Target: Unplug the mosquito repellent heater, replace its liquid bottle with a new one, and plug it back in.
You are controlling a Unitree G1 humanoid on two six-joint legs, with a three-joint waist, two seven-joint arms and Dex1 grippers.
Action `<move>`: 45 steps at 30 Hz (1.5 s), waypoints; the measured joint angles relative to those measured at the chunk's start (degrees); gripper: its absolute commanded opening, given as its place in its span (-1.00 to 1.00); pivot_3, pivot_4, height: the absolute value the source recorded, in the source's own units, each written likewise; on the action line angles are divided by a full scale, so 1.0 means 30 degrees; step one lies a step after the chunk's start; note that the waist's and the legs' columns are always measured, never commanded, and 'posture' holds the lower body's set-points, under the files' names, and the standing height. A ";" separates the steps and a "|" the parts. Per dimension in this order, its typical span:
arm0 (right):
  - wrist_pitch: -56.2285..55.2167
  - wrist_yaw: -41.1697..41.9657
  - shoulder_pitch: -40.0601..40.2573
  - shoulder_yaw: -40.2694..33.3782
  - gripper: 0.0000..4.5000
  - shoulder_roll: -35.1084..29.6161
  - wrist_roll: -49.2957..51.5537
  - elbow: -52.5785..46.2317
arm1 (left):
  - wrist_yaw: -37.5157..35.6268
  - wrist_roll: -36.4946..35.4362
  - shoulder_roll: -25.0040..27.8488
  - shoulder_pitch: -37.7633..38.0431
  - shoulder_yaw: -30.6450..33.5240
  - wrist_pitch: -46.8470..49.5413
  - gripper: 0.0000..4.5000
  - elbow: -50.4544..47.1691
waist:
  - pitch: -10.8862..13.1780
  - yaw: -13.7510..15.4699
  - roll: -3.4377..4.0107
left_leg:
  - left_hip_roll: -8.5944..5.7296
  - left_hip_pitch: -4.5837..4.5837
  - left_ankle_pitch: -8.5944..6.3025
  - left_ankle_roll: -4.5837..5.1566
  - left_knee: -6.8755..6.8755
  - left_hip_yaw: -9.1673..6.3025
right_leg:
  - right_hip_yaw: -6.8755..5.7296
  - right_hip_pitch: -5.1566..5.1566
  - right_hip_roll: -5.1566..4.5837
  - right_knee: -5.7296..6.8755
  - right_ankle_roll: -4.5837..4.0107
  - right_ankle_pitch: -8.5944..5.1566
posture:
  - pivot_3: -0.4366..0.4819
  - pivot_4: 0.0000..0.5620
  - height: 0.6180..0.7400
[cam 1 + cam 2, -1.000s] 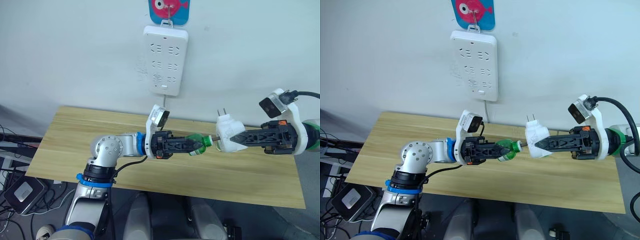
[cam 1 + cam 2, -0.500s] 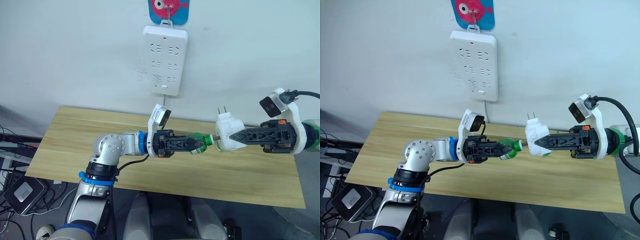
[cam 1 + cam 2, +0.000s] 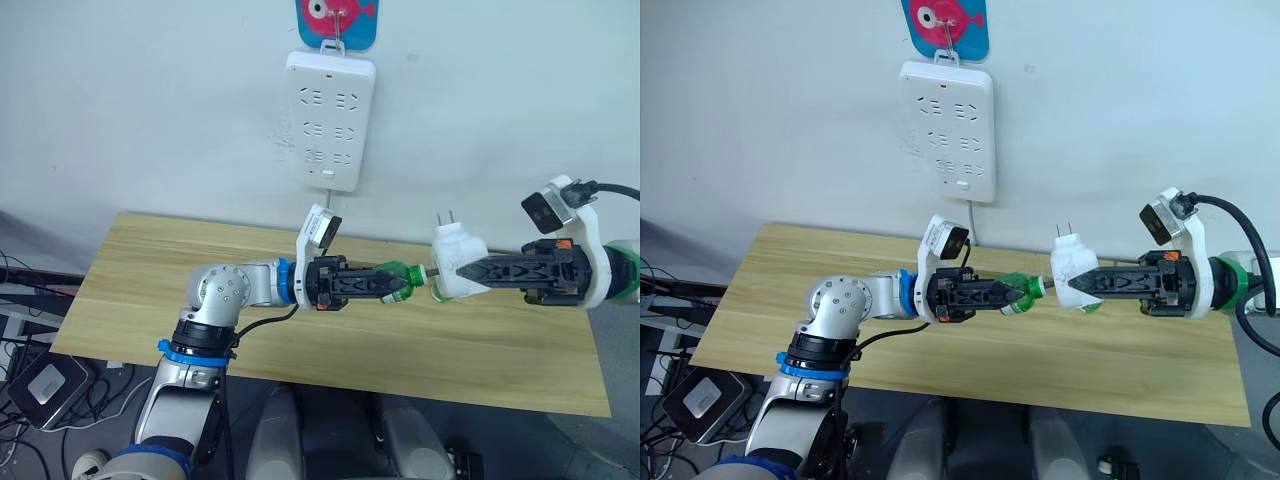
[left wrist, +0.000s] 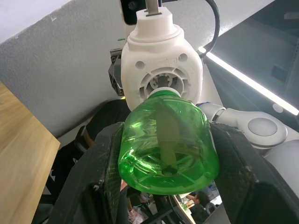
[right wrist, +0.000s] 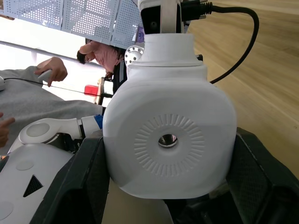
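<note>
Item one: my left gripper (image 3: pixel 392 284), fingers clamped on the green bottle (image 4: pixel 164 144), held level above the wooden table (image 3: pixel 150 270) with its wick tip at the socket of the mosquito repellent heater (image 3: pixel 456 268). Item two: my right gripper (image 3: pixel 468 272), closed around the heater, prongs up, below the wall power strip (image 3: pixel 330 120).
</note>
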 measured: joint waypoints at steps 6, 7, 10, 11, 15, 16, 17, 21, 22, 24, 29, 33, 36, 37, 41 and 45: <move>-0.0533 -0.0134 0.0049 -0.0208 0.33 0.0000 0.0000 -0.0624 | -0.0235 0.0124 0.0024 -0.0001 0.0175 0.0002 0.03 -0.0075 | -0.0001 -0.0005 0.0002 | 0.0000 0.0000 0.0000 0.0000 0.0005 0.0000 | -0.0001 0.0000 0.0000 0.0002 -0.0002 0.0001 | -0.25 0.06 1.00; -0.0575 -0.0135 0.0049 -0.0208 0.33 0.0000 0.0000 -0.0667 | -0.0318 0.0171 0.0032 -0.0002 0.0179 0.0001 0.03 -0.0075 | -0.0001 -0.0004 0.0002 | 0.0000 0.0000 0.0001 -0.0001 0.0005 0.0000 | -0.0001 0.0000 0.0000 0.0002 -0.0002 0.0002 | -0.25 0.07 1.00; -0.0641 -0.0203 0.0084 -0.0213 0.33 -0.0002 0.0000 -0.0744 | -0.0469 0.0251 0.0089 -0.0008 0.0179 0.0000 0.03 -0.0075 | -0.0001 -0.0004 0.0002 | 0.0002 0.0001 0.0001 -0.0001 0.0007 -0.0001 | -0.0002 0.0000 0.0000 0.0003 -0.0003 0.0002 | -0.25 0.08 1.00; -0.0640 -0.0242 0.0122 -0.0213 0.33 -0.0002 0.0000 -0.0744 | -0.0469 0.0277 0.0105 -0.0008 0.0173 0.0002 0.03 -0.0075 | -0.0001 -0.0005 0.0002 | 0.0002 0.0000 0.0001 -0.0001 0.0006 -0.0002 | -0.0002 0.0000 0.0000 0.0004 -0.0004 0.0002 | -0.25 0.08 1.00; -0.0543 -0.0450 0.0160 -0.0212 0.33 -0.0002 0.0033 -0.0732 | -0.0456 0.0284 0.0238 -0.0006 0.0129 0.0089 0.03 -0.0167 | -0.0001 -0.0005 0.0002 | 0.0003 0.0000 0.0000 -0.0001 0.0007 -0.0002 | -0.0004 0.0000 0.0000 0.0005 -0.0004 0.0003 | -0.24 0.10 1.00; -0.0480 -0.0482 0.0160 -0.0210 0.33 -0.0001 0.0043 -0.0731 | -0.0454 0.0285 0.0285 -0.0005 0.0120 0.0140 0.03 -0.0243 | -0.0001 -0.0002 0.0002 | 0.0003 0.0000 0.0000 0.0000 0.0007 -0.0002 | -0.0003 0.0000 0.0000 0.0006 -0.0004 0.0003 | -0.24 0.10 1.00; -0.0422 -0.0516 0.0160 -0.0210 0.33 -0.0002 0.0051 -0.0725 | -0.0447 0.0285 0.0323 -0.0005 0.0112 0.0205 0.03 -0.0303 | -0.0001 -0.0003 0.0002 | 0.0003 0.0000 0.0000 -0.0001 0.0007 -0.0002 | -0.0003 0.0001 0.0000 0.0006 -0.0004 0.0002 | -0.24 0.10 1.00; -0.0240 -0.0835 0.0105 -0.0173 0.33 0.0011 0.0092 -0.0455 | -0.0406 0.0278 0.0352 0.0002 0.0108 0.0405 0.03 -0.0471 | -0.0001 -0.0001 0.0001 | 0.0003 0.0000 0.0000 -0.0001 0.0010 -0.0002 | -0.0003 0.0001 0.0000 0.0006 -0.0005 0.0003 | -0.24 0.12 1.00; -0.0186 -0.0908 0.0070 -0.0155 0.33 0.0068 0.0091 -0.0305 | -0.0398 0.0269 0.0350 0.0002 0.0108 0.0405 0.03 -0.0559 | -0.0001 -0.0002 0.0001 | 0.0003 0.0000 0.0001 -0.0001 0.0011 -0.0002 | -0.0001 0.0001 0.0000 0.0007 -0.0005 0.0003 | -0.24 0.12 1.00; -0.0012 -0.0986 -0.0074 -0.0148 0.33 0.0248 0.0092 -0.0138 | -0.0398 0.0269 0.0396 0.0004 0.0122 0.0409 0.03 -0.0588 | -0.0001 -0.0001 0.0002 | 0.0004 0.0002 0.0000 0.0000 0.0011 -0.0002 | -0.0001 0.0001 0.0000 0.0009 -0.0005 0.0003 | -0.24 0.12 1.00; 0.0307 -0.1225 -0.0497 -0.0105 0.33 0.0539 0.0101 0.0128 | -0.0393 0.0269 0.0428 0.0050 0.0180 0.0415 0.03 -0.0643 | -0.0001 -0.0002 0.0002 | 0.0003 0.0001 0.0000 0.0000 0.0010 -0.0002 | -0.0002 0.0001 0.0000 0.0008 -0.0005 0.0003 | -0.24 0.14 1.00; 0.0439 -0.1152 -0.0583 -0.0106 0.33 0.0543 0.0073 0.0139 | -0.0372 0.0269 0.0375 0.0053 0.0213 0.0394 0.03 -0.0642 | 0.0000 0.0000 0.0002 | 0.0003 0.0001 0.0000 0.0000 0.0009 -0.0002 | -0.0003 0.0001 0.0001 0.0008 -0.0005 0.0003 | -0.24 0.15 1.00; 0.0439 -0.0853 -0.0583 -0.0112 0.33 0.0524 0.0020 0.0088 | -0.0406 0.0269 0.0331 0.0051 0.0238 0.0380 0.03 -0.0640 | 0.0000 0.0002 0.0001 | 0.0003 0.0001 0.0000 0.0001 0.0010 -0.0002 | -0.0002 0.0001 0.0001 0.0008 -0.0005 0.0003 | -0.25 0.16 1.00; 0.0427 -0.0811 -0.0581 -0.0113 0.33 0.0509 0.0014 0.0034 | -0.0427 0.0269 0.0321 0.0050 0.0239 0.0375 0.03 -0.0639 | 0.0000 0.0001 0.0002 | 0.0003 0.0001 0.0000 0.0001 0.0010 -0.0002 | -0.0003 0.0001 0.0001 0.0008 -0.0005 0.0003 | -0.25 0.16 1.00; 0.0127 -0.0795 -0.0582 -0.0129 0.33 0.0426 0.0014 -0.0244 | -0.0442 0.0279 0.0269 0.0048 0.0237 0.0355 0.03 -0.0598 | 0.0000 0.0000 0.0001 | 0.0002 0.0001 0.0000 0.0001 0.0010 -0.0002 | -0.0001 0.0001 0.0001 0.0008 -0.0004 0.0003 | -0.25 0.16 1.00; 0.0053 -0.0796 -0.0623 -0.0125 0.33 0.0434 0.0013 -0.0246 | -0.0459 0.0320 0.0222 0.0047 0.0232 0.0315 0.03 -0.0539 | 0.0000 -0.0002 0.0001 | 0.0003 0.0001 0.0000 0.0001 0.0010 -0.0002 | -0.0002 0.0001 0.0000 0.0008 -0.0004 0.0003 | -0.25 0.16 1.00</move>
